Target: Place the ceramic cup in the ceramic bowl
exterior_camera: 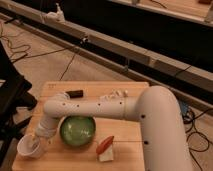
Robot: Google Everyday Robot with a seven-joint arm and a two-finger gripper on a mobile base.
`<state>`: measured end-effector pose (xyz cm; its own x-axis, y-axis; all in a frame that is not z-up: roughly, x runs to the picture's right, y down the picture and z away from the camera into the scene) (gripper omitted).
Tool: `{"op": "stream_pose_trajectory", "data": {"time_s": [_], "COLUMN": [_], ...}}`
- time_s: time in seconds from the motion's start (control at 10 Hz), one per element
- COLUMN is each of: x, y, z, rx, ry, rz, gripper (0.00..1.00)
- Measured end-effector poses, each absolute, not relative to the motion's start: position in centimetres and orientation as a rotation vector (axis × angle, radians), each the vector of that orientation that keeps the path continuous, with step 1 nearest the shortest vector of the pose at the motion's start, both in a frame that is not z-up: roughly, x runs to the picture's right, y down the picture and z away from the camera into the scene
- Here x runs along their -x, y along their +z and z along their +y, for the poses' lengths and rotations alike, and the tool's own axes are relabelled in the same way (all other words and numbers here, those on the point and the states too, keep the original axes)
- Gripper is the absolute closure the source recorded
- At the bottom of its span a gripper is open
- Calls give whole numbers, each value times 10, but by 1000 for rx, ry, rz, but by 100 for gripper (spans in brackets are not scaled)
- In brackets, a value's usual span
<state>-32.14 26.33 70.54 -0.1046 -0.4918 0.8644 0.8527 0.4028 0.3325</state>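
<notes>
The white ceramic cup (27,148) stands upright at the front left corner of the wooden table (130,150). My gripper (36,141) has come down at the cup's right rim and touches or overlaps it. Just to the right of the cup, the green ceramic bowl (77,131) lies on the table, with nothing in it. My white arm (100,107) runs across the table behind the bowl and hides its far rim.
A red-and-white item (105,148) lies right of the bowl near the front edge. A small black object (75,93) and some white bits (117,93) sit at the back of the table. A dark chair (10,95) stands to the left, cables trail on the floor.
</notes>
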Motion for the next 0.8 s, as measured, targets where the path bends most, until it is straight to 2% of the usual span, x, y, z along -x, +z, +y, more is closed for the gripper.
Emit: {"op": "stream_pose_trajectory", "data": {"time_s": [0.1, 0.3, 0.5, 0.8], "x": [321, 323, 321, 302], "y": [708, 712, 712, 707], "z": [264, 263, 256, 209], "rx": [390, 389, 373, 284], "ry": [-1183, -1186, -1184, -1167], "rz": [-1209, -1207, -1196, -1116], "gripper": [74, 97, 100, 100]}}
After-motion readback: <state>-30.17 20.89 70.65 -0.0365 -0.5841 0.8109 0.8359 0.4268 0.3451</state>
